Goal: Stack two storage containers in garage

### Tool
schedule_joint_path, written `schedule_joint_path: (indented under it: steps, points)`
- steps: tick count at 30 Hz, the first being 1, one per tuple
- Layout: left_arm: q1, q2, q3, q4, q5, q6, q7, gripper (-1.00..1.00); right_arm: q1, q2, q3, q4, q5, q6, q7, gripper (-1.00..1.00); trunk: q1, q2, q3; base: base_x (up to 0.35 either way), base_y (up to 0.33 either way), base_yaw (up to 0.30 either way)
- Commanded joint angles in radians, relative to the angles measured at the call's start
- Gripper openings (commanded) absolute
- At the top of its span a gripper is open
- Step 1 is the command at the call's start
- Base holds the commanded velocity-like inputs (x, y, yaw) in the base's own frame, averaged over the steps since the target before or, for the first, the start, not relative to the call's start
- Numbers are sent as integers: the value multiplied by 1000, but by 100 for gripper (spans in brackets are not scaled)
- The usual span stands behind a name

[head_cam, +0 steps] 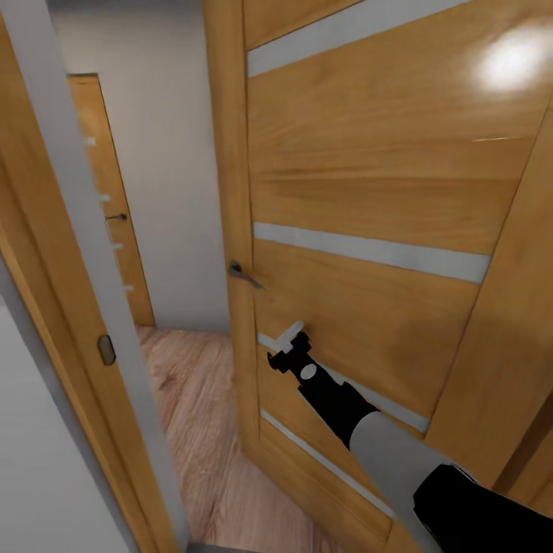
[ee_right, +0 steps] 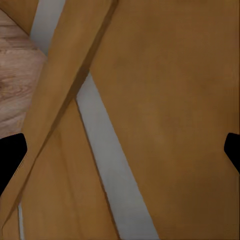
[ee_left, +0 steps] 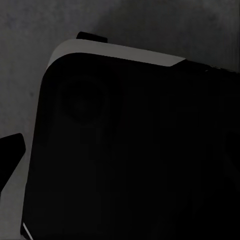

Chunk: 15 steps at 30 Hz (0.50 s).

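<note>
I am in transit at a doorway, with neither of the 2 storage containers in sight, so I judge the fetch or carry step under way. My right gripper (head_cam: 290,347) reaches to the wooden door (head_cam: 369,192), near its handle (head_cam: 243,274), jaws apart. Next I must swing the door wider and drive through. Beyond lie light wood planks (head_cam: 192,399) and pale walls. I cannot tell my left gripper's jaws.

A glossy finish is being shown by the honey-coloured wooden door (head_cam: 369,200), inlaid with smooth matt pale-grey strips (head_cam: 369,250). A dull metal look is being given by its small grey lever handle (head_cam: 242,273). Matt grain is being displayed by the light wood-plank flooring (head_cam: 200,415).
</note>
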Motion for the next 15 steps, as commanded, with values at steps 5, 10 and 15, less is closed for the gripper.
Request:
schedule_joint_path:
  steps: [5, 10, 15]
  points:
    - [0, 0, 3, 0, 6, -3, -1, 100, -1, 0, 1, 0, 21, 9, -39, 100, 1, 0, -1, 322, 0, 0]
    - [0, 0, 3, 0, 7, -3, -1, 100, -1, 0, -1, -3, 24, 33, -102, 100, 1, 0, -1, 260, 0, 0]
    - [0, 0, 4, -1, 7, -3, -1, 100, -1, 0, -8, -14, 26, 34, -105, 100, 1, 0, -1, 50, 0, 0]
